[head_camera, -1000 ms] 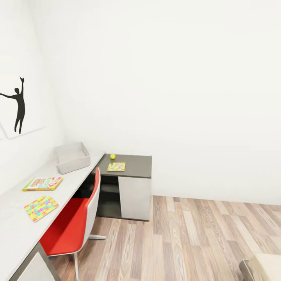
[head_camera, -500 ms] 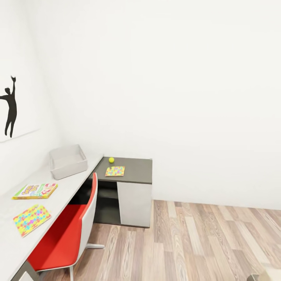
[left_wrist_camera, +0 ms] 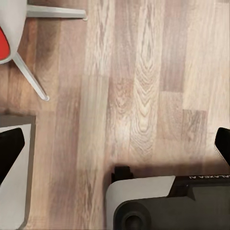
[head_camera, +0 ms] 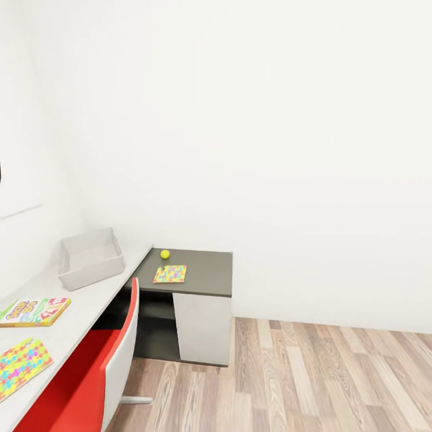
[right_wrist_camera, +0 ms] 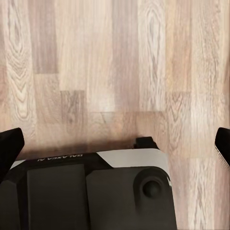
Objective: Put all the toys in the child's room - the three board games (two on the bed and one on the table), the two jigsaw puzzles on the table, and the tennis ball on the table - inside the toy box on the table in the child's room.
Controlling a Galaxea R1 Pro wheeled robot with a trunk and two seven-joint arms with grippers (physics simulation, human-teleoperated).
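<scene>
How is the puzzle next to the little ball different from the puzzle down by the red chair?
The jigsaw puzzle by the tennis ball lies at on the table's dark grey end section, whole in the head view. The other jigsaw puzzle lies on the pale grey top, nearer the camera, looks bigger, and is cut off by the picture's edge. The red chair is beside it. Both are flat, bright, multicoloured sheets.

On the table lie two jigsaw puzzles, one board game, one tennis ball and one toy box.
</scene>
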